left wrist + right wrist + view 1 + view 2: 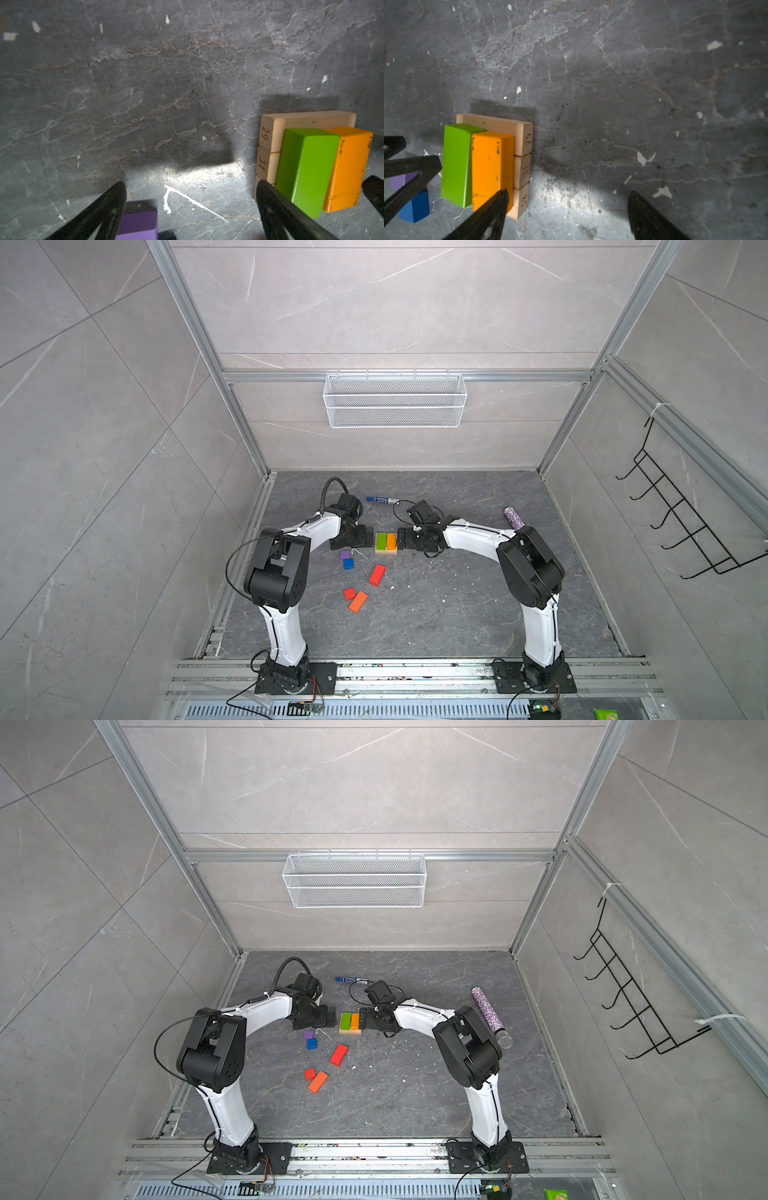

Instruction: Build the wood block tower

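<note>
My left gripper (pixel 368 540) stands wide and empty just left of the tower (pixel 386 545). My right gripper (pixel 401 540), also spread with nothing in it, flanks the other side. The tower is three numbered tan wooden oblongs (pixel 522 160) side by side on the dark stone tabletop (pixel 457 593), with a green wooden oblong (pixel 305 166) and an orange wooden oblong (pixel 349 166) across them. Toward the arm bases lie a loose purple cube (pixel 344 554), blue cube (pixel 348 563), red oblong (pixel 377 575), small red cube (pixel 349 593) and second orange oblong (pixel 358 602).
</note>
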You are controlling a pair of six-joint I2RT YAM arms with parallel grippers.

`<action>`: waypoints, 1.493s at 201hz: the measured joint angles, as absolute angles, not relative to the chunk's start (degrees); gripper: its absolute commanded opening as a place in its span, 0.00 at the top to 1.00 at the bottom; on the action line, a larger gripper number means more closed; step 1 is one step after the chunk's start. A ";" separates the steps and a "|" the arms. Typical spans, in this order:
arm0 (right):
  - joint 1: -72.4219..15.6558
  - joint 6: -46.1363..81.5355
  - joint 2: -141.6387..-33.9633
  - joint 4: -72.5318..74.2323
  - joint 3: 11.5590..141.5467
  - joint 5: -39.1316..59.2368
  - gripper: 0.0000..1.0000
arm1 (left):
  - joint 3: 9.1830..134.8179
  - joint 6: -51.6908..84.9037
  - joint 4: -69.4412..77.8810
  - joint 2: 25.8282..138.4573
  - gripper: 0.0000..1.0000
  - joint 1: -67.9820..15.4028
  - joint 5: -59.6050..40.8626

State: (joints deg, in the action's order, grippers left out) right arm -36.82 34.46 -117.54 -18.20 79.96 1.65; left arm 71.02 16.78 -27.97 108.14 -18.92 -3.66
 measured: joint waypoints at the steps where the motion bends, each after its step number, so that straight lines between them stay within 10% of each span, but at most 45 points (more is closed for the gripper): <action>1: -36.82 34.46 -117.54 -18.22 79.96 1.63 0.11 | 71.02 16.78 -27.97 108.14 0.00 -18.92 -3.66; 300: -38.81 32.27 -119.17 -23.62 83.37 -1.74 0.12 | 71.02 16.80 -27.97 108.16 0.00 -19.16 -5.28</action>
